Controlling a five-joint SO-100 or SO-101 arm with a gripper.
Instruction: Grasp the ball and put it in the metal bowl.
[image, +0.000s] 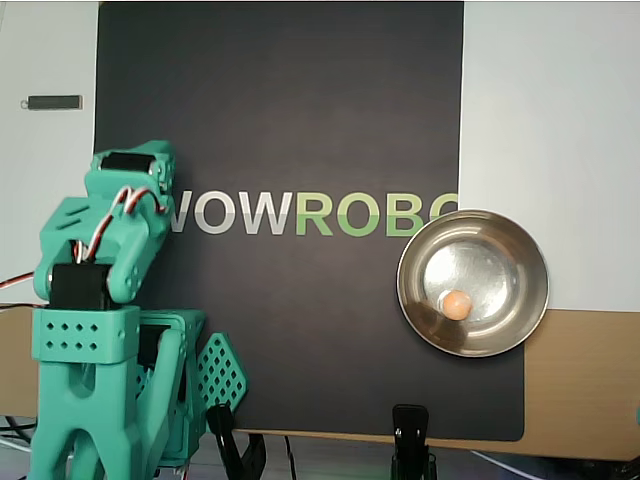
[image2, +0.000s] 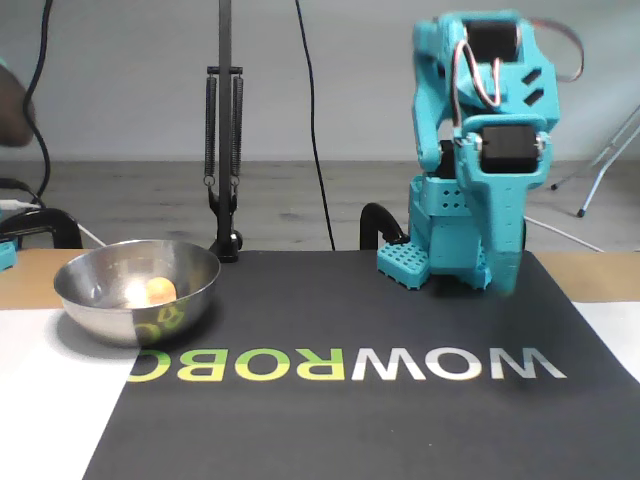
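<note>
- One ball (image: 456, 304) in view, pale orange-tan; also seen in the fixed view (image2: 158, 291).
- One metal bowl (image: 520, 245), round and shiny; in the fixed view (image2: 190, 290) at the left, on the edge of the mat.
- One teal arm (image: 95, 330), folded over its base at the lower left of the overhead view; in the fixed view (image2: 480, 150) upright at right of centre.
- One dark mat (image: 300, 120) printed WOWROBO, lying on the bench (image: 580, 380).
- Two black clamps at the bench's near edge in the overhead view: one (image: 412, 440) and one (image: 225, 435).
- One small dark flat bar (image: 52, 102) on the white surface at upper left, overhead view.
- Ball resting inside the metal bowl, on its flat bottom, slightly toward the lower left of centre in the overhead view.
- Hand (image2: 505, 275) pointing down near the arm's base in the fixed view; fingertips blurred, hidden under the arm from overhead.
- Hand spread or pressed together: cannot tell.
- Nothing visibly pinched by the hand.
- Ball well apart from the hand, across the mat: ball to the right in the overhead view, to the left in the fixed view.
</note>
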